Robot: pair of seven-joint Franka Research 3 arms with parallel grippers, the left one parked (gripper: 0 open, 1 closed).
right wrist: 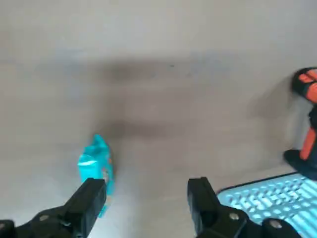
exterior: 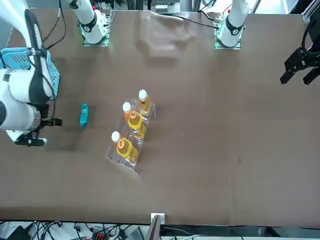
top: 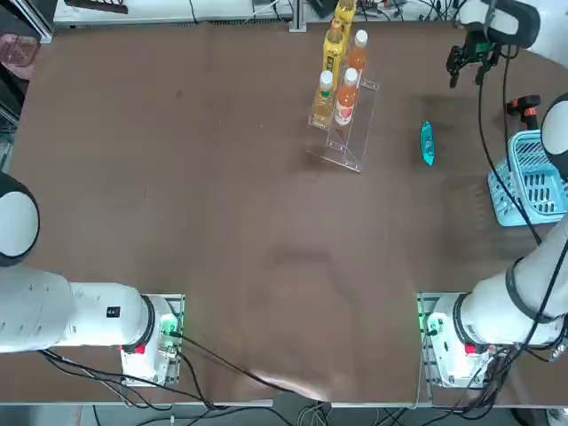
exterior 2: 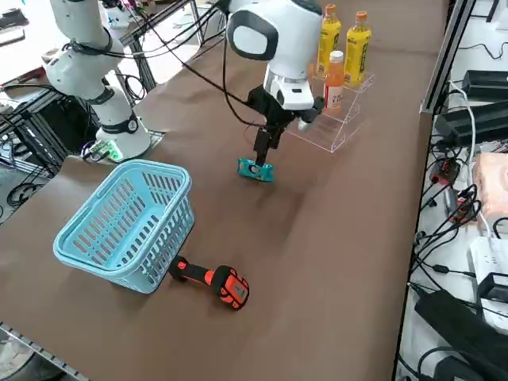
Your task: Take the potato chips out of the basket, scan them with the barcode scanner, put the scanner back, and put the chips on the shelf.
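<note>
While the right gripper (right wrist: 146,186) hovers above the table (top: 266,213) with its jaws well apart and nothing between them, the teal-blue packet of potato chips (top: 427,143) stands on its long edge on the tabletop, between the clear acrylic shelf and the basket. In the right wrist view the packet shows near one of the two jaws, partly behind it.

The light-blue basket (exterior 2: 127,222) has lattice sides and stands on the table near the right arm. The black and red-orange barcode scanner (exterior 2: 228,286) lies on the table just beside the basket, its handle end close to the basket's wall.

On the stepped shelf (top: 348,153) stand bottles with orange and yellow contents: some have white caps, such as the orange bottle (top: 345,105), and others orange caps, such as the yellow bottle (exterior 2: 357,52).
</note>
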